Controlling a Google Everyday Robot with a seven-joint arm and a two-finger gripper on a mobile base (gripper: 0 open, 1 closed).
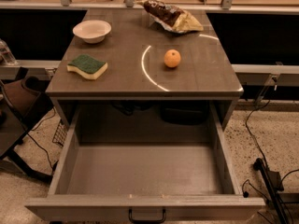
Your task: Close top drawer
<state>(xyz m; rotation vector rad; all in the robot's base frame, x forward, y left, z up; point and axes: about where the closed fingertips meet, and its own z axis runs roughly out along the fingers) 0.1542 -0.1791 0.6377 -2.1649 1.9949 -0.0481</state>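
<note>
**Desk:** List what you have, left to right.

**Operator:** On the cabinet top [205, 76]:
- sponge [87, 66], green over yellow, near the left edge;
- bowl [92, 31], white, behind the sponge;
- a bright arc of light [145, 71] near the middle;
- orange [172, 58], just right of the arc;
- snack bag [173, 17], crumpled, at the back.

On the floor at far right I see cables [261, 171].

**Desk:** And the drawer?

**Operator:** The drawer [145, 169] stands pulled well out below the top, reaching toward the camera. Its grey inside holds nothing. The front panel runs along the bottom edge of the view, and the handle [147, 217], a small black loop, sits at its centre.

**Desk:** Gripper?

**Operator:** The gripper is out of frame, so I cannot tell whether it is released or clenched.

**Desk:** Step in hand?

**Operator:** I judge we are at the approach, with no closing done. The next move calls for bringing the gripper to the front panel near the handle. Then I push straight back and centred, so the box runs true on its slides and does not skew.
</note>
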